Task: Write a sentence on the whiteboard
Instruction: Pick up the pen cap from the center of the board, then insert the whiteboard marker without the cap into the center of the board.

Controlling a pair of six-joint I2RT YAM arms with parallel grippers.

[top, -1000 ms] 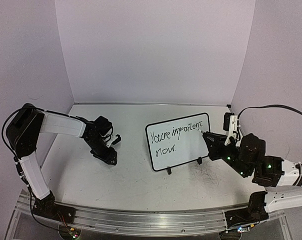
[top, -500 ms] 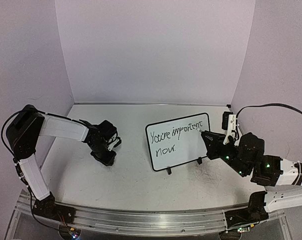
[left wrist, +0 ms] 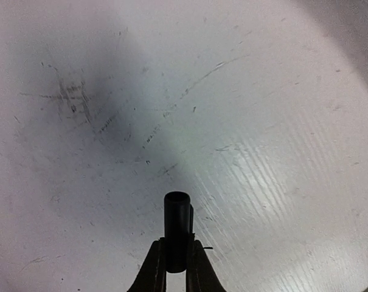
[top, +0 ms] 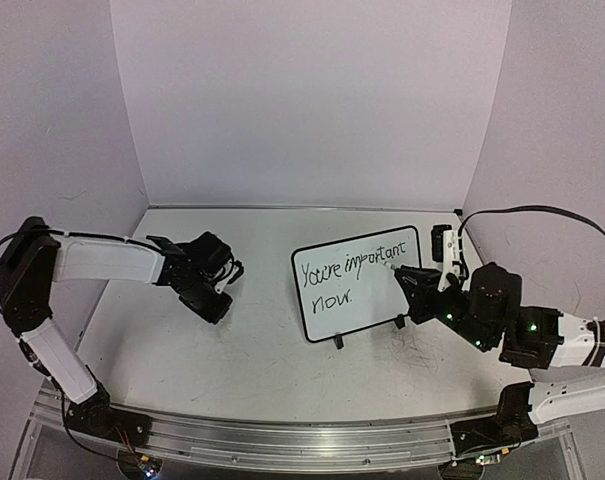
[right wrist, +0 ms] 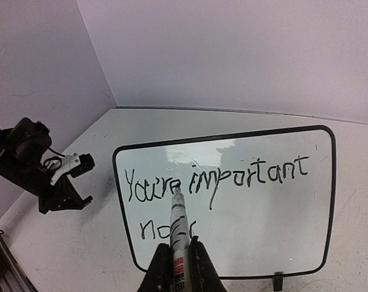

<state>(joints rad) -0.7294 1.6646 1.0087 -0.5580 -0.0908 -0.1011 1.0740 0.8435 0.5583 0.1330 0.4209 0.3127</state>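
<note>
Here the whiteboard (top: pixel 360 300) stands, long axis left-right, face nearward

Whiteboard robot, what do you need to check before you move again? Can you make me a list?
1. Whiteboard standing upright, facing the arms: ok.
2. Marker clamped in the right jaws: ok.
3. Marker tip touching the whiteboard: cannot tell; in the right wrist view it lies over the word "You're".
4. Writing readable: ok, it says "You're important now."
5. Black cap pinched in the left jaws: ok.
6. Left jaws well away from the whiteboard, off to its left: ok.
</note>
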